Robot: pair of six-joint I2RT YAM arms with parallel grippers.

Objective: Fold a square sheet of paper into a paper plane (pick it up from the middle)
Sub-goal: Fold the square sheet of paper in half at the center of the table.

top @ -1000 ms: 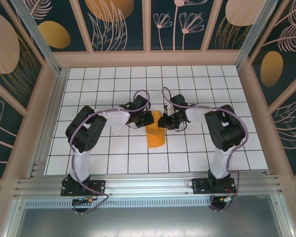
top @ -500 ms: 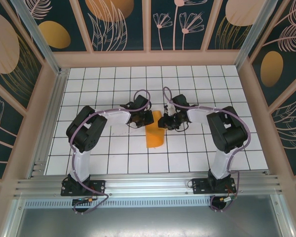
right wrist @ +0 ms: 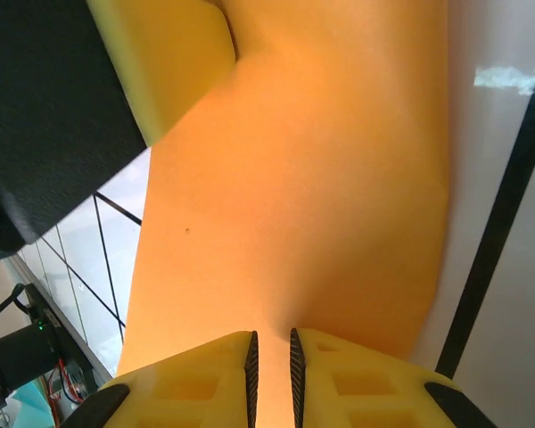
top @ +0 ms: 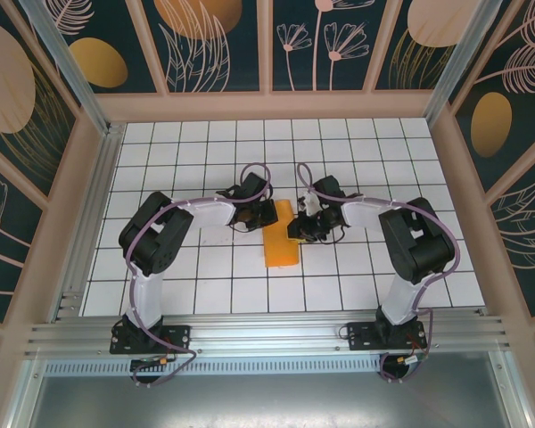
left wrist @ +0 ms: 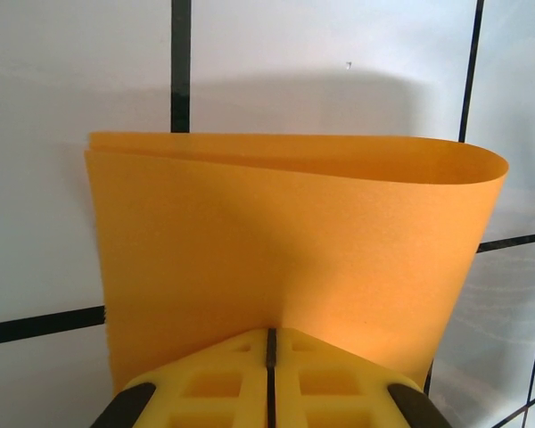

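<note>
Table [top: 205,267]: white tiles, and we work mid-table. Paper [top: 282,242] sits between the two grippers, doubled over on itself: two layers with a soft rounded bend. We see no hard crease.

Left gripper [left wrist: 269,334]: pads pressed together, pressing down on top of the paper. Paper fans out ahead of the fingertips, bend to their right, open edges to their left.

Right gripper [right wrist: 272,339]: pads part open, with no paper nipped between them. The paper runs ahead of it. The left gripper's pad [right wrist: 169,53] is ahead-left and looks to be against the paper.

We judge this as the first, centre-line fold: halves brought together, crease not set. Next we need the edges aligned, then one grip holding while the other flattens the bend onto the table. Thin paper may skew if both pull.
</note>
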